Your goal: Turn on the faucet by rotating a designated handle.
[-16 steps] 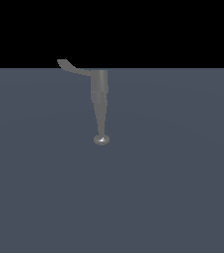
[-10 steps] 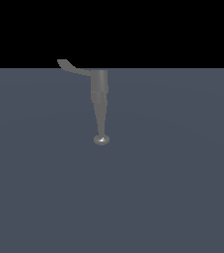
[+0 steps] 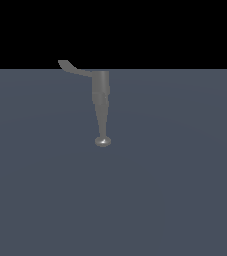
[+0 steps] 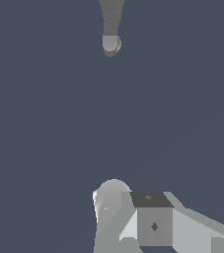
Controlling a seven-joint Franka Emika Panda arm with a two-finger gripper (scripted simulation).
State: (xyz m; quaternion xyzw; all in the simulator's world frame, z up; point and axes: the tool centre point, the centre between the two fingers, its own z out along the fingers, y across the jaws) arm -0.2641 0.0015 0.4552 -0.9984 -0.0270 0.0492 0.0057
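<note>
In the exterior view the matte grey faucet [image 3: 101, 102] is a tapering column that ends in a small shiny knob [image 3: 102, 142]. Its handle [image 3: 74, 68], a thin curved lever, sticks out from the wide end toward the exterior view's left. No gripper shows in that view. The wrist view catches only the narrow end of the faucet [image 4: 111, 29] with its rounded knob, far from the white and grey gripper [image 4: 133, 217] at the picture's edge. The handle is out of the wrist view. The gripper's jaws are not clearly shown, and nothing is seen held.
A flat dark blue-grey surface [image 3: 175, 190] spreads around the faucet in both views. Behind its far edge the exterior view is black. No other objects show.
</note>
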